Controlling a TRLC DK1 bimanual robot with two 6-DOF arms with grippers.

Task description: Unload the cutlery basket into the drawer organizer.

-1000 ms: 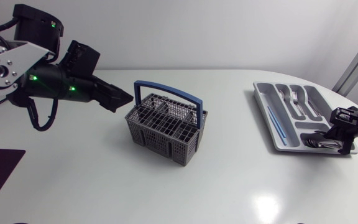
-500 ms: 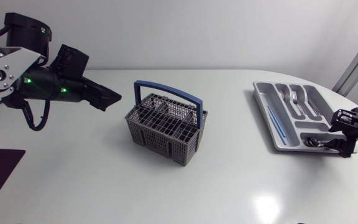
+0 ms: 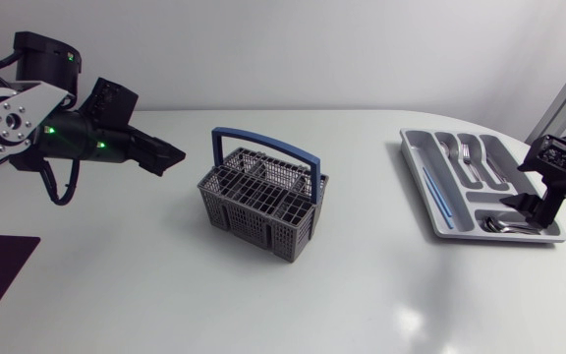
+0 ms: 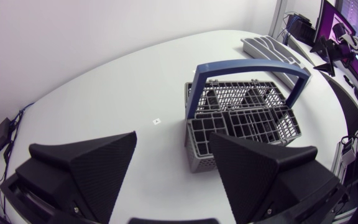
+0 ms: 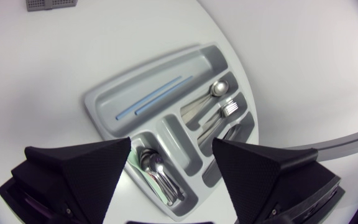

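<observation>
Jaws, left: standing spread wide on my left gripper [image 4: 173,142], nothing pinched between the wedge fingers
Jaws, right: likewise spread apart on my right gripper [image 5: 173,148], gripping nothing
Left arm: I am seeing it coming in from the left side of the head view, gripper [image 3: 170,155] hanging above the table [image 3: 116,285], tips pointing toward the cutlery basket [image 3: 263,202] and apart from it
Right arm: it is entering from the right edge, gripper [image 3: 531,204] hovering at the near end of the drawer organizer [image 3: 411,147]
Cutlery basket: sitting upright near the middle of the table, grey mesh with a blue handle [image 3: 263,143] arching over it; in the left wrist view the basket [image 4: 241,118] is lying ahead of the open fingers, its grid of compartments facing up
Drawer organizer: grey tray resting flat on the right side of the table, well apart from the basket; in the right wrist view its rim [image 5: 98,102] is showing just ahead of the fingers
Long compartment: holding thin blue sticks [image 5: 157,96], lying lengthwise
Crosswise end compartment: spoons [image 5: 157,174] are lying bunched together, directly under the gap of my right gripper
Narrow compartments: forks [image 5: 229,109] and another spoon [image 5: 216,89] are lying side by side, also showing in the head view [image 3: 470,157]
</observation>
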